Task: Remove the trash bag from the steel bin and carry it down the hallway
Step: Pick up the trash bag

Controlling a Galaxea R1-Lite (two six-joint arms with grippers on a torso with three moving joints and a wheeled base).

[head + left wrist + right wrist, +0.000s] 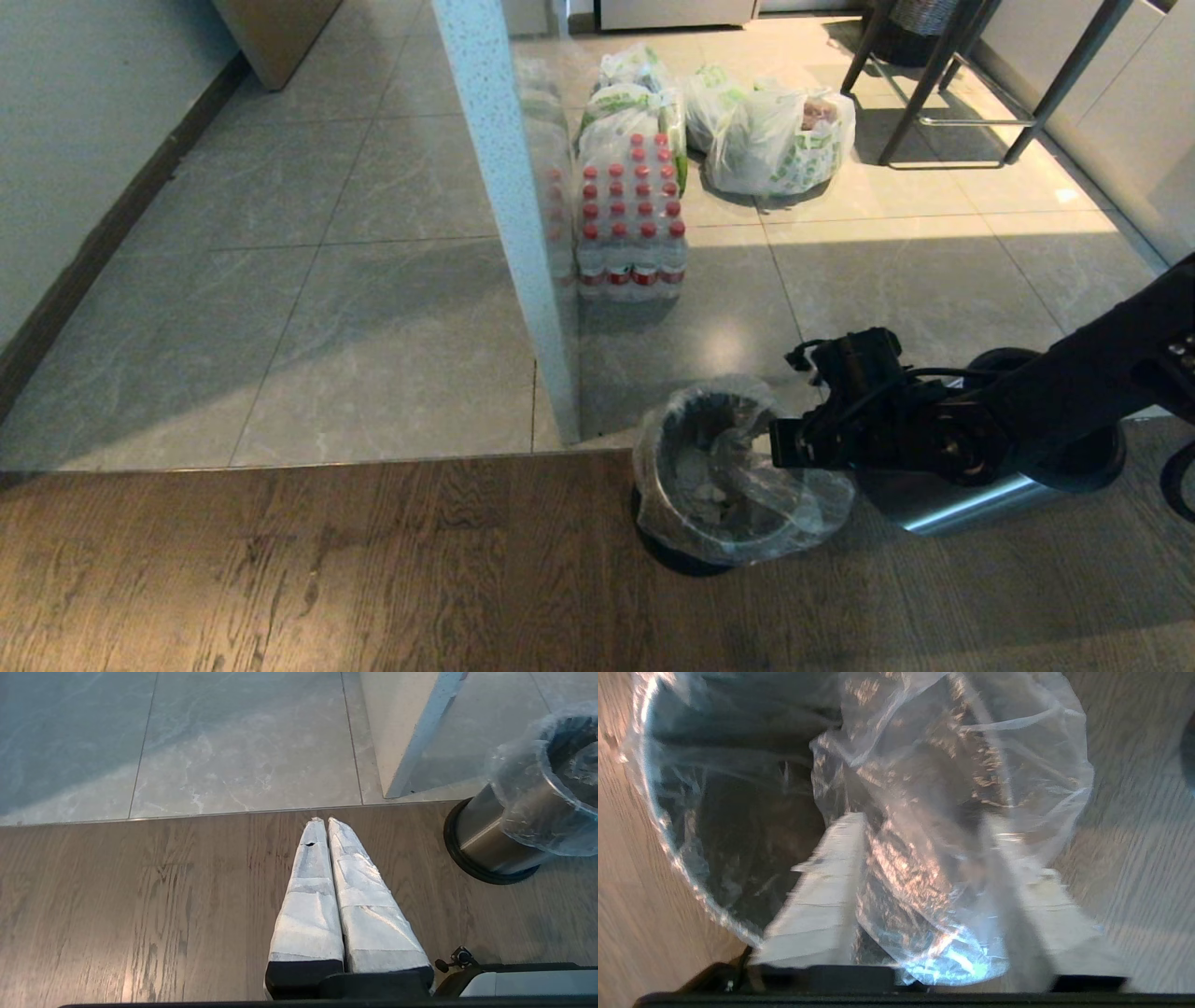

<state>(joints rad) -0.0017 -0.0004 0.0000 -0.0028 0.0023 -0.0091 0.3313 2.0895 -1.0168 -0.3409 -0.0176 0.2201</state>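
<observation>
Reaching from the bin's [695, 551] right side, your right hand [920, 858] straddles the bag's [747, 504] bunched rim fold, fingers [822, 896] half open with plastic between them, not clamped yet. Bag sits in the bin. Left hand [325, 823] closed, empty, farther away.

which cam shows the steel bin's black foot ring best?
Left wrist view: the steel bin stands side-on, its foot ring plainly visible. Head view shows only a dark sliver under the trash bag. Right wrist view shows none.
</observation>
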